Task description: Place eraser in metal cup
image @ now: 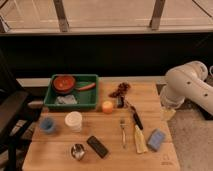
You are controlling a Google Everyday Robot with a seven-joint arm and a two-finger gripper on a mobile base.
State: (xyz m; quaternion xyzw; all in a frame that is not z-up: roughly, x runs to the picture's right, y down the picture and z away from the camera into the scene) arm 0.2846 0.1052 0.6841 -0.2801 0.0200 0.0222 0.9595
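The eraser [97, 146], a flat black block, lies on the wooden table [115, 160] near its front edge. The metal cup [77, 151], small and shiny, stands upright just left of the eraser, a small gap between them. My white arm [186, 86] is folded off the table's right side, well away from both. My gripper is in view at the arm's end, part open, and I see nothing held.
A white cup [73, 121] and a small blue cup [47, 125] stand behind the metal cup. A green tray [88, 104] holds a red bowl [64, 83]. An orange ball [107, 106], fork [123, 132], black-handled utensil [136, 119], yellow cloth [140, 140] and blue sponge [156, 139] lie to the right.
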